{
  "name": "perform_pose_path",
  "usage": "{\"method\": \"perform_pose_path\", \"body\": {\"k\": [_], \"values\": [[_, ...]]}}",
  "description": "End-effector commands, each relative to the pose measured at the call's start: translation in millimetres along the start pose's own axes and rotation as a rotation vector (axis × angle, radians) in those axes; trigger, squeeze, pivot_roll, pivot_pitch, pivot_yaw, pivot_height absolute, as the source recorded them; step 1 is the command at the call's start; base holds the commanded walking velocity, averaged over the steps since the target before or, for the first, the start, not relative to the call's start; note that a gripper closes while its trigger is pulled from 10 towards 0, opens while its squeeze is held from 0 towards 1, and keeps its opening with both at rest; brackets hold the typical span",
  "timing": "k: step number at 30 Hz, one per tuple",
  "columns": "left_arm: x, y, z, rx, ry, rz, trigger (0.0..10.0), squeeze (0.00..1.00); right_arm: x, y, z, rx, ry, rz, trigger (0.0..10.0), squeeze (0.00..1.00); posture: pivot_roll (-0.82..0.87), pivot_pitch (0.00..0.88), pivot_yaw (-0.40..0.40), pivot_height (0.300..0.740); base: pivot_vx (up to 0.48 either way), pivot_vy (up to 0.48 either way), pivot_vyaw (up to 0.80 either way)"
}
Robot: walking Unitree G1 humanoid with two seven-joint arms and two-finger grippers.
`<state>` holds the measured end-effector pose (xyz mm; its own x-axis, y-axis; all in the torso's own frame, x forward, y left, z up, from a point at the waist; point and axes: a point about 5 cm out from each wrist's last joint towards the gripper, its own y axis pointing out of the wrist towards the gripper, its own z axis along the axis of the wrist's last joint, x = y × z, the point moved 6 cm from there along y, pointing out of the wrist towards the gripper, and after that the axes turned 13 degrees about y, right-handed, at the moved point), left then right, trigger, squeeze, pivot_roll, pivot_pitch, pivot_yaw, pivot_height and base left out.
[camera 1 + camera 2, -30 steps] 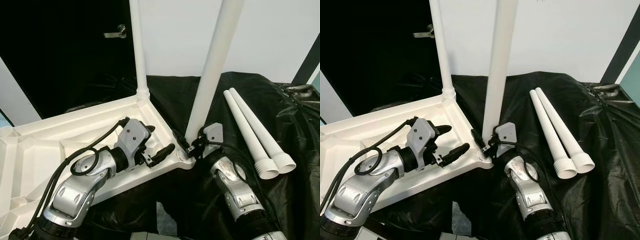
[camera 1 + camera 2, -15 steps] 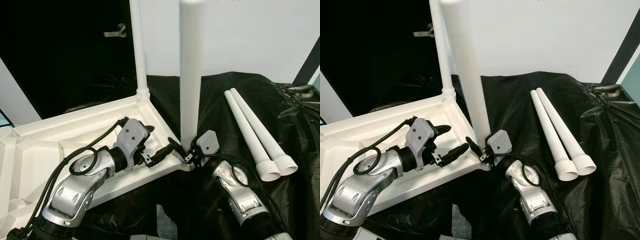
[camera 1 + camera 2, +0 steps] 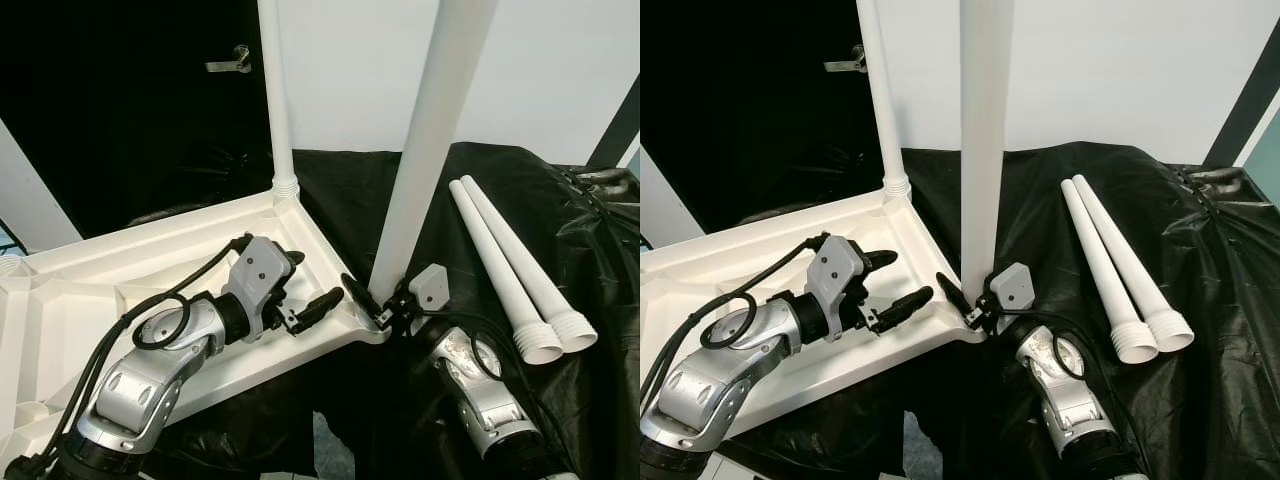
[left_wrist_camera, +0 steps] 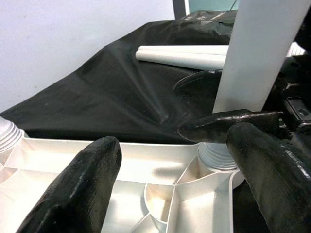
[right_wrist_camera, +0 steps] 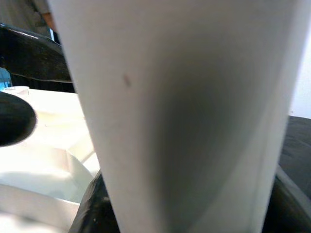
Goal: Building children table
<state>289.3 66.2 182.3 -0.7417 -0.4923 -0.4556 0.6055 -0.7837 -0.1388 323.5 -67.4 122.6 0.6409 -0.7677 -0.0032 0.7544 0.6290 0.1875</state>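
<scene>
The white plastic table top (image 3: 150, 270) lies upside down on a black sheet (image 3: 600, 300), its ribbed underside facing up with shallow moulded compartments that hold nothing. One white table leg (image 3: 275, 95) stands upright in the far corner socket, its ribbed collar seated on the rim. A second white leg (image 3: 425, 140) stands at the near right corner socket (image 4: 214, 158), leaning slightly to the right as it rises out of the top of the view.

The right gripper (image 3: 378, 305) is at the foot of this second leg, its black fingers clamped around the base just above the socket; in the right wrist view the leg's white shaft (image 5: 184, 121) sits close between the dark fingers. The left gripper (image 3: 305, 290) rests over the table top's near right edge, just beside that corner, its two fingers (image 4: 82, 189) spread apart and holding nothing.

Two spare legs (image 3: 510, 270) lie side by side on the sheet to the right, touching each other, ribbed ends toward the robot.
</scene>
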Motion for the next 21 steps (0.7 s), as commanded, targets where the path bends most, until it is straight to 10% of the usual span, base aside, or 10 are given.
{"method": "perform_pose_path", "body": {"k": [1, 21], "values": [[14.4, -2.8, 2.8, 0.016, 0.005, -0.117, 10.0, 0.0, 2.8, -23.8, -48.2, -0.172, 0.095, -0.051, 10.0, 0.0, 0.12, 0.0, 0.049, 0.74, 0.0, 0.0, 0.0], [40.7, -17.1, -13.3, -0.052, -0.024, -0.242, 10.0, 0.0, -0.3, -36.3, -61.7, -0.229, 0.073, -0.013, 10.0, 0.0, 0.12, 0.0, 0.047, 0.74, 0.0, 0.0, 0.0]]}}
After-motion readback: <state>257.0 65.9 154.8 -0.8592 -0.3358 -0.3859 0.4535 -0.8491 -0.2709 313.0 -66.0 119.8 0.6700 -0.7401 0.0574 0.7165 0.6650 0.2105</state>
